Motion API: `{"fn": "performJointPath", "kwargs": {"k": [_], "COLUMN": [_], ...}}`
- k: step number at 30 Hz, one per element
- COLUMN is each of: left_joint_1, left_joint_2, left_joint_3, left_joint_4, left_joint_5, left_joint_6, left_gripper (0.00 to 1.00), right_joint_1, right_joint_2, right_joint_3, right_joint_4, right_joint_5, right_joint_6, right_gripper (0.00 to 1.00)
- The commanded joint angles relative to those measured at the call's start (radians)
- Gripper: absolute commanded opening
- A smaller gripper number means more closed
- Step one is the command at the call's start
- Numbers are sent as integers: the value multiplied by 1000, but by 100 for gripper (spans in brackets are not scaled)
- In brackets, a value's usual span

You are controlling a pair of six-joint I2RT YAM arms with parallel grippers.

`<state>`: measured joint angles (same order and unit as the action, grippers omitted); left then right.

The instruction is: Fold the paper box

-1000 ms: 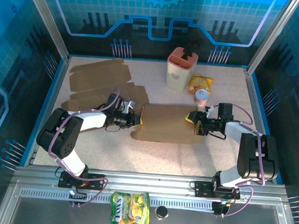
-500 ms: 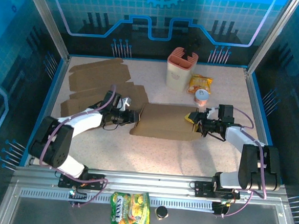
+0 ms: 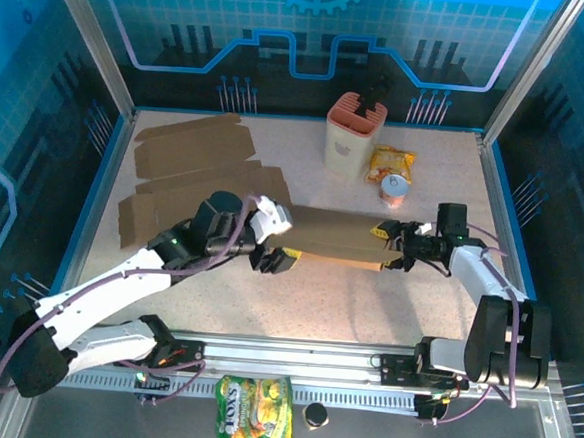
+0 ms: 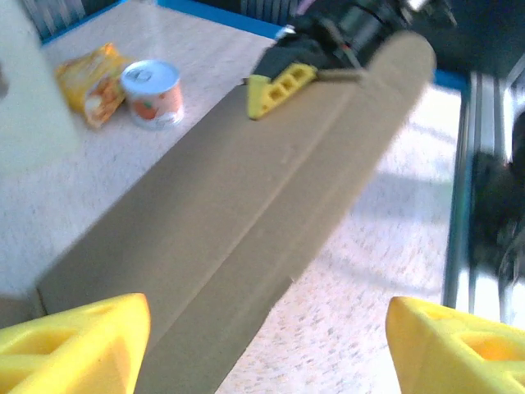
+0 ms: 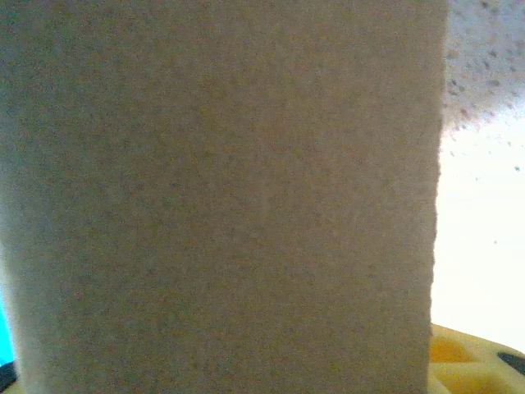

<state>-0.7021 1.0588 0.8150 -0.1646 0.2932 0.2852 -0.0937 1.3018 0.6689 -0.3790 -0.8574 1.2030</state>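
**Currently: paper box pinched at its right end, left end free**

- Paper box (image 3: 333, 237): a flattened brown blank with one lengthwise crease. It sits mid-table, running left to right between the two arms. In the left wrist view it appears to be raised off the table (image 3: 366, 309), with a shadow below it.
- Right gripper (image 3: 389, 242): clamped on the right end of the box. One finger of the right gripper (image 4: 279, 86) lies on the upper face at that end. In the right wrist view the cardboard is pressed close to the lens.
- Left gripper (image 3: 273, 246): released, jaws spread wide at the left end of the box. The yellow fingers (image 4: 74, 345) straddle the blank. One is just beside its edge and the other is well apart from it. No grip on that end.
- Flat cardboard sheets (image 3: 191, 162) lie at the far left of the table, with one edge overlapped by the left arm.
- Cream container (image 3: 355, 133), snack packet (image 3: 391, 164) and small can (image 3: 395, 191) are grouped behind the box's right half. The can is nearest the box but apart from it.
- Green snack bag (image 3: 254, 424) lies on the front rail, between the arm bases.
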Motion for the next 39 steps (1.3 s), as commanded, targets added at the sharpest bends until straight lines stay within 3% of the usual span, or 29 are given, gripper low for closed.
{"fn": "performJointPath", "kwargs": {"k": [1, 6, 12, 28, 39], "left_joint_1": [-20, -44, -47, -54, -55], "left_joint_2": [20, 81, 163, 176, 218], "left_joint_3": [57, 71, 96, 100, 108], "left_joint_4": [-143, -149, -137, -209, -220], "left_joint_5": [-69, -113, -116, -33, -37], "left_joint_6": [325, 485, 565, 602, 643], "left_gripper": [80, 81, 82, 81, 74], "right_joint_1": [-23, -24, -30, -15, -1], "right_joint_2": [-7, -9, -18, -67, -21], "right_joint_3": [14, -1, 0, -56, -119], "right_joint_4": [-198, -244, -316, -506, -384], "right_joint_5": [-3, -17, -17, -80, -82], "right_joint_6": [45, 71, 73, 158, 265], "right_gripper": [42, 42, 41, 40, 45]}}
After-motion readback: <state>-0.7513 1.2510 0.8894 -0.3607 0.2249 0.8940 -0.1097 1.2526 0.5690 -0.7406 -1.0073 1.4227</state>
